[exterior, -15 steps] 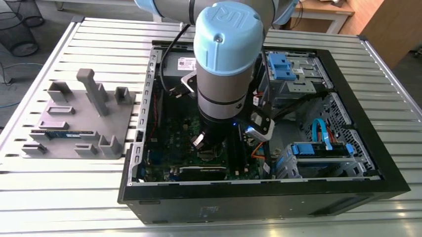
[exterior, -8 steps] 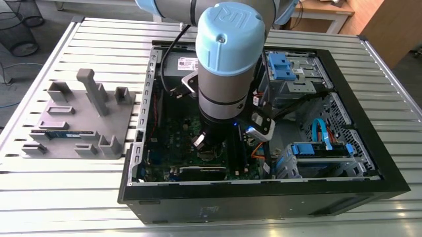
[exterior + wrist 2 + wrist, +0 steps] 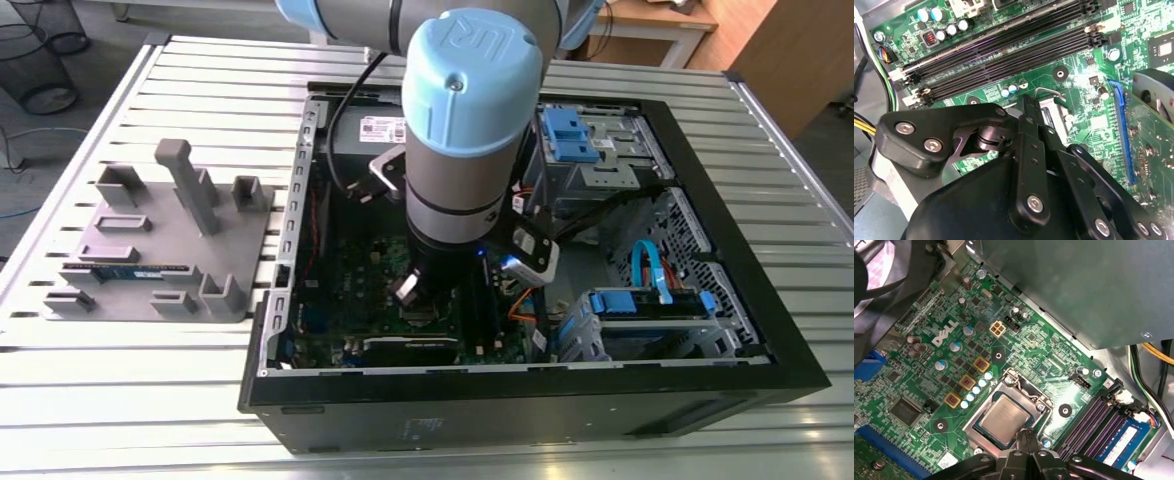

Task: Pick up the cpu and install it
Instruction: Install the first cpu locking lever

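Inside the open PC case (image 3: 534, 395), gripper (image 3: 1026, 435) sits low over the motherboard (image 3: 1054, 365). Fingers are pressed together, nothing visible between them.

In the first wrist view the tips are right at one edge of the cpu (image 3: 1003, 419); touching or just clear of it, can't tell. The cpu lies flat, metal top up, in the socket, with the metal socket frame (image 3: 1021, 386) around it. Can't tell if the frame is latched.

In the second wrist view the closed fingers point at the socket area, with the wire lever hook (image 3: 1046, 91) just past the tips and the memory slots (image 3: 1004, 55) beyond that.

In the first wrist view the slots run beside the socket, and one carries a blue-labelled module (image 3: 1126, 440). Three yellow-edged square parts (image 3: 966, 381) sit near the socket's other side. A grey metal box (image 3: 1079, 285) overhangs the board edge.

In the exterior view the arm (image 3: 467, 130) drops straight down into the case. The grey holder (image 3: 160, 250) stands on the slatted table (image 3: 134, 420) at the exterior view's left of the case, well apart from the gripper, with a memory stick (image 3: 127, 270) lying in it. Blue drive brackets (image 3: 567, 130) are at the case's side on the exterior view's right.
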